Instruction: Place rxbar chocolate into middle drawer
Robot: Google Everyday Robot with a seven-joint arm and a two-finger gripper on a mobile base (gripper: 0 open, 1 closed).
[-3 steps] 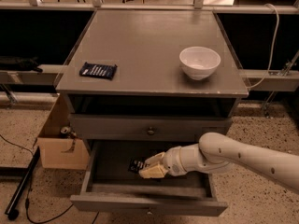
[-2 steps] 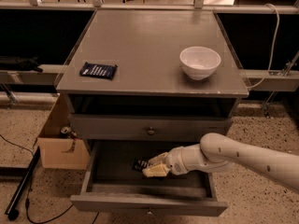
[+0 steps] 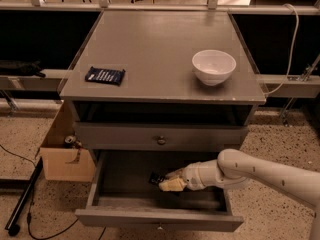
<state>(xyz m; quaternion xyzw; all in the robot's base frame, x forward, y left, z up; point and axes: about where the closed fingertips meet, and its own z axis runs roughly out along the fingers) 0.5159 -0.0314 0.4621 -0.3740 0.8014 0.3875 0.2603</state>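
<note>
Pincer (image 3: 168, 184) clamped on rxbar chocolate (image 3: 155, 177), low inside open middle drawer (image 3: 159, 219).

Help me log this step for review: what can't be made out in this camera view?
- rxbar chocolate: only a dark corner shows at the tip of the tool, low inside the open middle drawer. Whether it is held or resting on the floor, cannot tell; its lettering is too small.
- Drawer's near floor: hidden behind its own front panel.
- Arm: cut off by the right edge.
</note>
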